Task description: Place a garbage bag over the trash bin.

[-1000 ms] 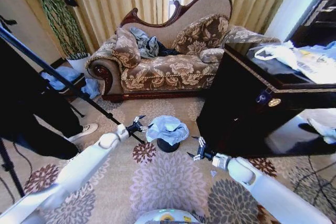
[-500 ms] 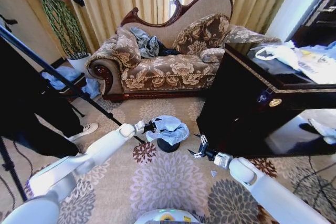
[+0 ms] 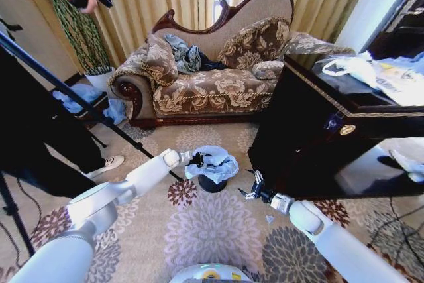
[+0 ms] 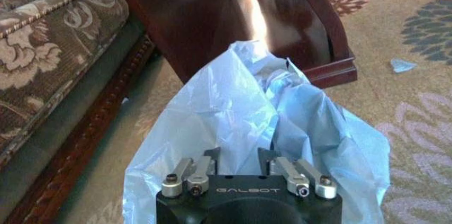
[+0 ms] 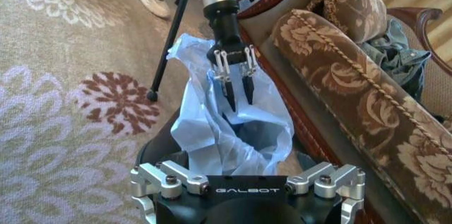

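Note:
The pale blue garbage bag (image 3: 214, 162) lies crumpled over the small black trash bin (image 3: 212, 184) on the carpet in front of the sofa. My left gripper (image 3: 199, 160) is at the bag's left side. In the right wrist view that left gripper (image 5: 238, 90) points down into the bag (image 5: 211, 128) with its two fingers a little apart and plastic around them. The bag (image 4: 247, 113) bulges ahead of the left fingers (image 4: 209, 156). My right gripper (image 3: 252, 190) hovers open to the right of the bin, apart from the bag. The bin's dark rim (image 5: 151, 152) peeks out beneath the plastic.
A patterned sofa (image 3: 212, 84) stands behind the bin. A dark wooden cabinet (image 3: 311, 137) rises close on the right. A tripod leg (image 3: 99, 120) runs down to the carpet left of the bin, near a person's shoe (image 3: 106, 164). Open carpet (image 3: 212, 230) lies in front.
My left arm has reached to the right, bringing its gripper from beside the bag onto it. The right gripper has hardly moved.

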Motion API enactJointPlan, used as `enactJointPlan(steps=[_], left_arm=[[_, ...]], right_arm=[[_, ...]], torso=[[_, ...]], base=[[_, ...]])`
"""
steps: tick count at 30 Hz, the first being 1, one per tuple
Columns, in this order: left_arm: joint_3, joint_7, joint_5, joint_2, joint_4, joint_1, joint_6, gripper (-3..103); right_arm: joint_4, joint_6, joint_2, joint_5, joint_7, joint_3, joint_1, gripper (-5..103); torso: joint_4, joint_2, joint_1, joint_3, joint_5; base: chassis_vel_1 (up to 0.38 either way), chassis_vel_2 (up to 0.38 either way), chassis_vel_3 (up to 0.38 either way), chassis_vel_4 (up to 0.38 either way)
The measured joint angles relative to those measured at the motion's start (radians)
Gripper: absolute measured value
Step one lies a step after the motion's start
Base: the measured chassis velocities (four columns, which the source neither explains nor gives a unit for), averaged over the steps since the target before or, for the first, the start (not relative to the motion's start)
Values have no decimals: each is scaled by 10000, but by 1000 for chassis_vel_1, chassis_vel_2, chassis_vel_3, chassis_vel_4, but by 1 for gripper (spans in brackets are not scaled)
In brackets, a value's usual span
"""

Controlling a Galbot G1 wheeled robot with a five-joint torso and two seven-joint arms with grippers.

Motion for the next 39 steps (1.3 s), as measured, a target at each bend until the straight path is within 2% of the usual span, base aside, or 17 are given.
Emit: enactJointPlan(steps=[2,4,6,7,10,14,17,18,21,22,24,26,30,35,39], left_arm=[[-142,-95,7,-74,114,30,-60,28],[-217,-177,-22,-113,201,48,-89,28],[-341,-266,-54,-194,401,67,-206,18],[-341,-266,-54,-194,401,67,-206,18],[-551,-505,-85,-265,677,114,-404,3],[-766,-874,-534,-295,874,162,-548,0],[-1189,-1171,-2034,-460,1305,172,-583,0],[-1189,-1171,-2034,-460,1305,172,-583,0],[-1584,-1129,-3904,-622,1824,94,-441,0],[-1584,-1129,-3904,-622,1824,94,-441,0],[-1811,-953,-5069,-672,1974,81,-31,0],[-2009,-777,-5795,-743,2168,96,323,0],[-2376,-592,-6435,-942,2556,224,621,0],[-2693,-668,-6530,-1187,2918,274,736,0],[-3497,-1274,-6292,-1603,3279,348,1018,0]], right_arm=[[-11,52,-6,0,-3,78,-105,100],[-13,79,-8,0,-3,125,-171,100],[-12,108,-10,0,-4,160,-243,100],[-12,108,-10,0,-4,160,-243,100],[-3,152,-1,1,-6,175,-293,100],[4,273,32,2,13,177,-353,100],[148,334,41,17,47,168,-455,100],[148,334,41,17,47,168,-455,100],[276,450,42,33,83,82,-493,100],[276,450,42,33,83,82,-493,100],[382,530,81,55,137,9,-495,100],[505,574,115,74,195,-104,-494,100],[658,702,192,70,298,-244,-561,100],[801,816,212,54,394,-248,-758,100],[1073,960,202,60,585,-205,-1017,100]], torso=[[0,0,0,0,0],[0,0,0,0,1],[0,0,0,0,1],[0,0,0,0,1],[0,0,0,0,0],[1,0,0,0,0],[0,0,-1,0,0],[0,0,-1,0,0],[0,0,0,0,-1],[0,0,0,0,-1],[0,0,-1,0,0],[0,0,0,0,0],[2,0,0,0,-1],[0,0,-1,0,0],[-1,0,-1,0,0]], base=[[0,0,0,0],[0,0,0,0],[0,0,0,0],[0,0,0,0],[0,0,0,0],[0,0,0,0],[0,0,0,0],[0,0,0,0],[0,0,0,0],[0,0,0,0],[0,0,0,0],[0,0,0,0],[0,0,0,0],[0,0,0,0],[0,0,0,0]])
